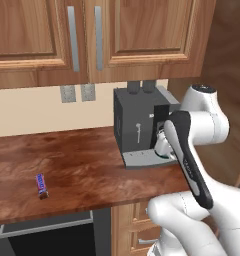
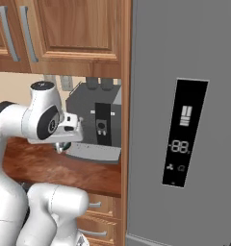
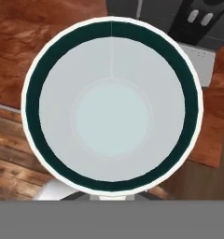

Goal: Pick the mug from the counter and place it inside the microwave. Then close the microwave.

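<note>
The glossy reddish-brown wood-grain counter (image 1: 92,165) runs beneath brown wooden wall cabinets (image 1: 92,35); a dark grey boxy coffee machine (image 1: 137,127) stands at its right end, a small wrapped candy bar (image 1: 41,185) lies near the front edge, and a tall grey refrigerator door (image 2: 185,120) rises at right. The white arm bends at the elbow, its hand low before the machine; the small white mug (image 3: 111,105) with a dark teal band inside its rim sits directly under the hand camera, mouth facing it – the fingers clasp it.

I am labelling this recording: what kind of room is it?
A home kitchen, most likely: wooden cabinets above a wood-grain counter, a coffee machine on it, and a grey fridge beside it.
</note>
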